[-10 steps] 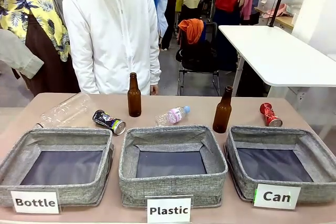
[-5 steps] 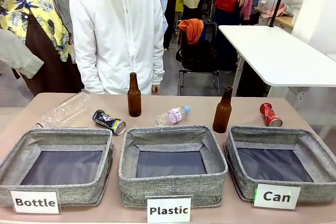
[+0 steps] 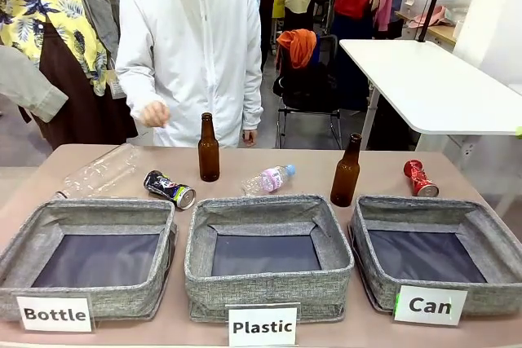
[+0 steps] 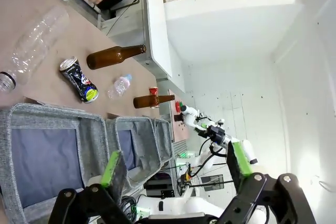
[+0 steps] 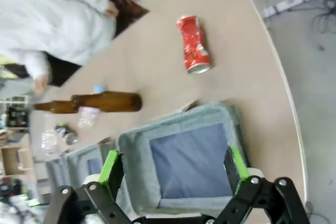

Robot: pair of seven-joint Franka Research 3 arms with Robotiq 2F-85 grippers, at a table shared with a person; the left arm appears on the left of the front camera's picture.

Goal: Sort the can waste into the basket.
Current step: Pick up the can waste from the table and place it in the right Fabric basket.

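Closest to where I stand, three grey fabric bins sit in a row along the near edge of a tan table. Take the middle bin as a clock's centre, with twelve o'clock at the far side. The basket with the white "Can" card is at three o'clock. The "Plastic" bin is at the centre, and the "Bottle" bin is at nine o'clock. The dark base of each one shows.

The left claw hangs in the air with its jaws spread wide and nothing between them. The right claw hangs to the right of the "Can" basket, also released and holding nothing.

Just past the bins, the dark printed can lies on its side at ten o'clock, by the far right corner of the "Bottle" bin. The crushed red can lies at two o'clock, just beyond the basket's far rim. Both cans rest on the table, outside the basket.

One brown bottle stands upright at eleven o'clock and another at one o'clock. A small plastic bottle lies at twelve o'clock, and a large clear bottle lies at ten o'clock, beyond the dark can.

At the far side a person in a white jacket stands with one hand raised.
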